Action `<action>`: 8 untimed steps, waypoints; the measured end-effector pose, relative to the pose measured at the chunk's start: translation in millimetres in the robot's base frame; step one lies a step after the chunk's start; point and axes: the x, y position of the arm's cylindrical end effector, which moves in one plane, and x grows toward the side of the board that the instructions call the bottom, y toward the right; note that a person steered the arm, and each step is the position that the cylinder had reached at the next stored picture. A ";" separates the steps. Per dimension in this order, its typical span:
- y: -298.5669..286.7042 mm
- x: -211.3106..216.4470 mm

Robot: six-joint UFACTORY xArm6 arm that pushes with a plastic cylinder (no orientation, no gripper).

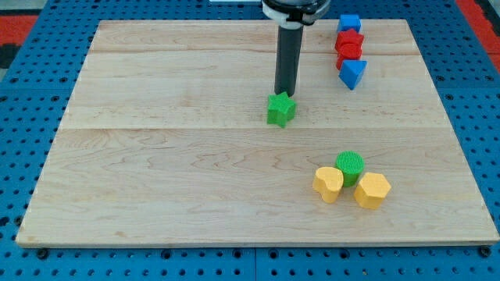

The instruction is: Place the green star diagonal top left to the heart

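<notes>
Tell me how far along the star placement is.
Done: my tip is at the green star, on its top side. In hand: pushing it down-right. Left: the star sits well up-left of the yellow heart, not yet close beside it.

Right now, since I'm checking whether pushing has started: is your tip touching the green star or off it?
Touching, it seems: my tip meets the upper edge of the green star, with no board visible between them.

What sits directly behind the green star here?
My tip stands just behind the green star, toward the view's top. The star hides whether they touch.
</notes>
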 end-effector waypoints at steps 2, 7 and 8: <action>27.1 61.6; 79.5 37.5; 192.8 13.6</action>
